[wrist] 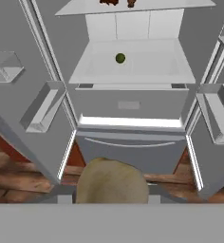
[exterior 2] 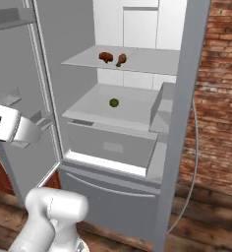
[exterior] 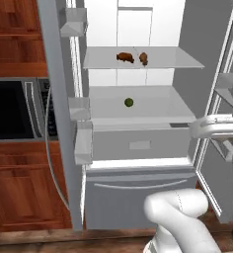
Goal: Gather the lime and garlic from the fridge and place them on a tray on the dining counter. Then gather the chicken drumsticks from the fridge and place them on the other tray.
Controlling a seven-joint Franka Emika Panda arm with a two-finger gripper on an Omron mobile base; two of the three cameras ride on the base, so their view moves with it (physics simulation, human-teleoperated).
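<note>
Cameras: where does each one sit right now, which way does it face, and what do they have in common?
Left base view: behind the arm's left, facing the open fridge; white arm at lower right.
Right base view: behind its right, facing the same fridge; arm at lower left.
Hand view: on the hand, looking into the fridge, a pale round thing held at the gripper.
All share the lime and chicken drumsticks.

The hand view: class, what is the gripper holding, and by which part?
A pale tan, rounded garlic bulb sits between the gripper fingers, apparently held by its sides; contact is hidden.
</note>
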